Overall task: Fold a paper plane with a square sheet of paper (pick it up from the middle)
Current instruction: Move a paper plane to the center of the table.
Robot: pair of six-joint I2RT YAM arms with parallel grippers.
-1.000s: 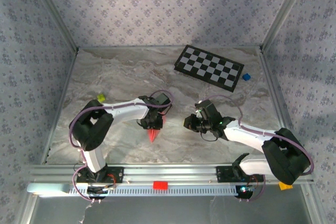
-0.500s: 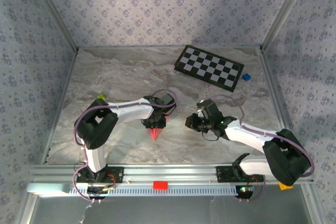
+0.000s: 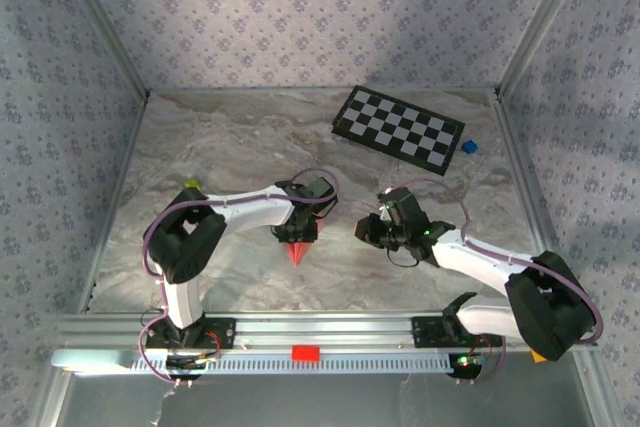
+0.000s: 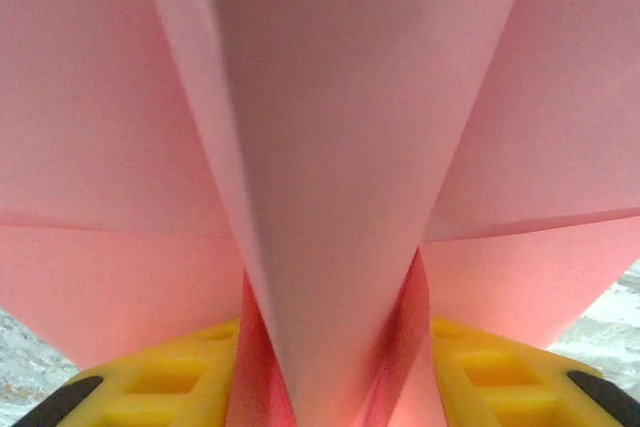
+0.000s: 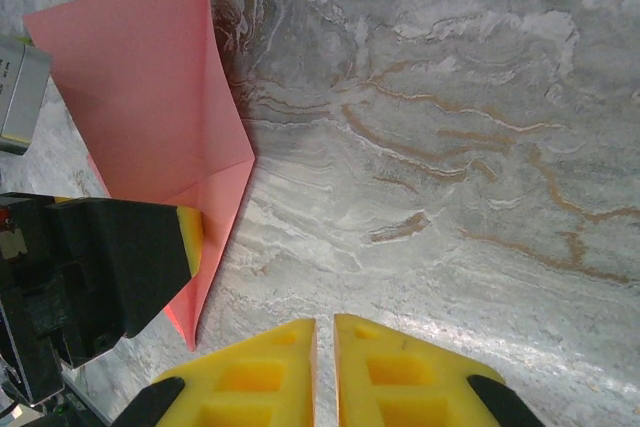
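My left gripper [image 3: 296,233], part-open, straddles the paper plane [image 3: 296,253]; I cannot tell if it grips. The plane lies near-far, nose pointing near. My right gripper [image 5: 324,367] is closed, empty.

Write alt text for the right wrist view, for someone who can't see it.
A folded pink paper plane sits at the upper left over a grey marble table, its tip pointing down, with the left hand against its lower edge. The right hand, yellow-fingered, is shut and empty at the bottom, clear of the paper.
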